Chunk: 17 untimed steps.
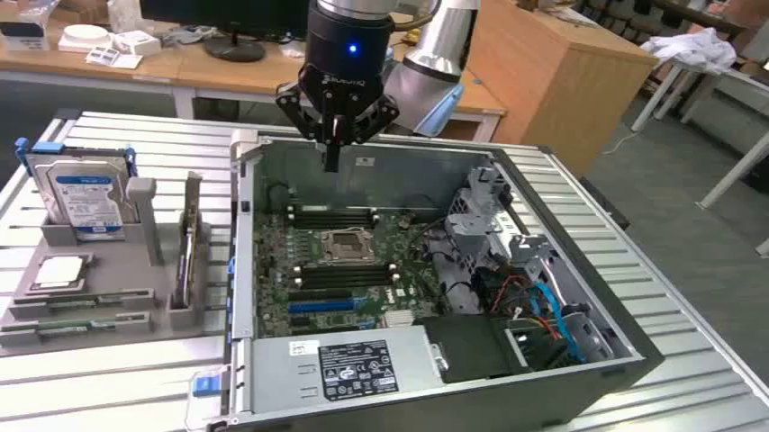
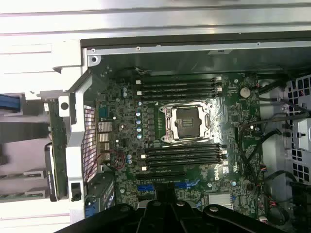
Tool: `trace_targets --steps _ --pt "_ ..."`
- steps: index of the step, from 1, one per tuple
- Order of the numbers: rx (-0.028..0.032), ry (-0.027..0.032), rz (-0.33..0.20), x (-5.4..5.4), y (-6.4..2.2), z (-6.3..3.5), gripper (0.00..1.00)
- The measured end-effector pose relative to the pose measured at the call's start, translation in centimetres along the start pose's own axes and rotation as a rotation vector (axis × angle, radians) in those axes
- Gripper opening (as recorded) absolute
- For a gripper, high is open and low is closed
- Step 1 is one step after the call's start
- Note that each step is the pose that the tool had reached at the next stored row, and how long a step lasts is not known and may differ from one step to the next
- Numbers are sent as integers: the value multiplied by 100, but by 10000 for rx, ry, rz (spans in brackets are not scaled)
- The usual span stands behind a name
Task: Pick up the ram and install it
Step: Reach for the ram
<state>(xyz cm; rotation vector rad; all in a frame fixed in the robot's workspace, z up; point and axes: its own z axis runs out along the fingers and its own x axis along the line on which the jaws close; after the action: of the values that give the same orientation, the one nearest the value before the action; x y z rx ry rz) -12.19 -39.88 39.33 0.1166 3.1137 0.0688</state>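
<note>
Two ram sticks, thin and green, lie flat in the grey holder (image 1: 121, 270) on the exterior view's left, one ram stick (image 1: 86, 301) above the other (image 1: 67, 329). My gripper (image 1: 333, 160) hangs over the inside of the open computer case (image 1: 397, 396), far from the holder. Its fingers are shut, with nothing visible between them. In the wrist view the gripper (image 2: 167, 204) looks down on the motherboard (image 2: 228, 121). Black memory slots (image 2: 177, 87) run on both sides of the processor socket (image 2: 187, 121), and the slots (image 1: 334, 216) also appear in the exterior view.
The holder also carries a silver hard drive with a blue label (image 1: 85, 193) and an upright expansion card (image 1: 189, 252). Inside the case are a power supply (image 1: 355, 364), loose cables (image 1: 541, 301) and a drive cage (image 1: 481, 211). The case stands on a ribbed metal table (image 1: 121, 378).
</note>
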Motion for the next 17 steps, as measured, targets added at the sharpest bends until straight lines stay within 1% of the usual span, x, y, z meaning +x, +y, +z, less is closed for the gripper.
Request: trace_targets --steps 11,17 --pt "0 0 -1 1 0 0 11" --pt "0 0 0 56 -4 -1 11"
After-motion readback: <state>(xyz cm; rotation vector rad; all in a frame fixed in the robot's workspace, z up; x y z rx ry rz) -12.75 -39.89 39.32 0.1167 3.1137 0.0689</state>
